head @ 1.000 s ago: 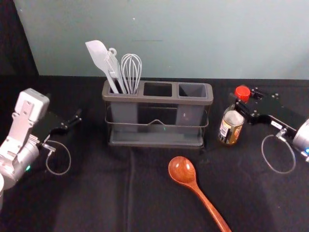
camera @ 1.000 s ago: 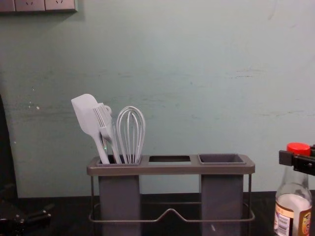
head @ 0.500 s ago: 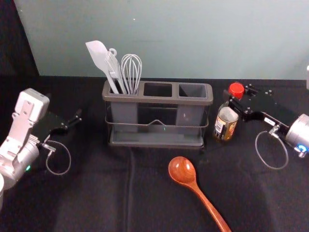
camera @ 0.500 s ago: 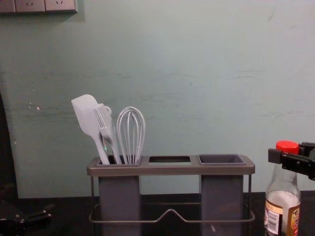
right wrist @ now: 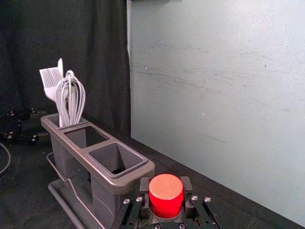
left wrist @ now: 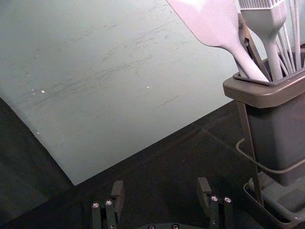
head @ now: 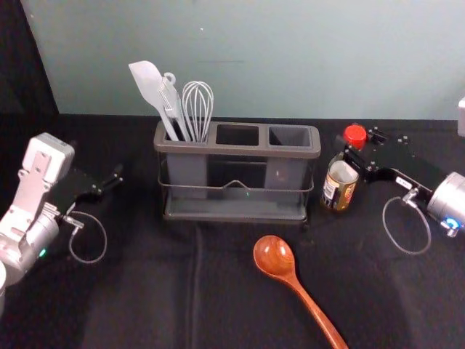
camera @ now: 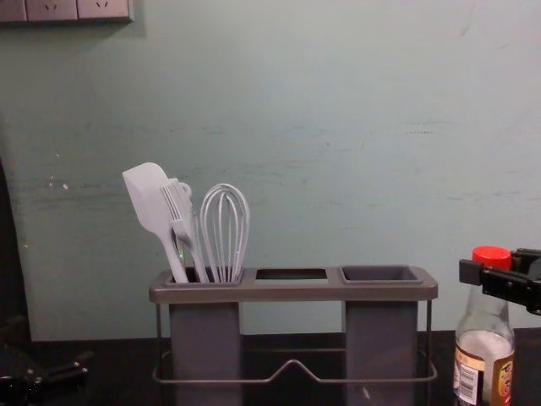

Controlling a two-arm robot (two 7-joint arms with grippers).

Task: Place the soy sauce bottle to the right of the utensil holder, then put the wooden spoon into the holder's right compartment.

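Observation:
The soy sauce bottle (head: 340, 185), with its red cap (right wrist: 166, 194), stands upright just right of the utensil holder (head: 234, 217), a small gap between them. My right gripper (head: 358, 147) is shut on its neck below the cap; the right wrist view shows that gripper (right wrist: 166, 191) with a finger on either side. In the chest view the bottle (camera: 483, 364) is at the right edge. The wooden spoon (head: 275, 256) lies in front of the holder, handle towards the near right. The holder's right compartment (camera: 380, 274) is empty. My left gripper (head: 112, 182) is parked at the left; its own view shows the gripper (left wrist: 160, 188) open.
A white spatula (head: 147, 81), a brush and a whisk (head: 197, 105) stand in the holder's left compartment. Behind the black-covered table (head: 145, 291) rises a pale wall (head: 290, 58). A cable loop hangs from each wrist.
The right gripper has carried the bottle left towards the holder, then slightly down over the last half second. The left arm, holder and spoon have stayed still.

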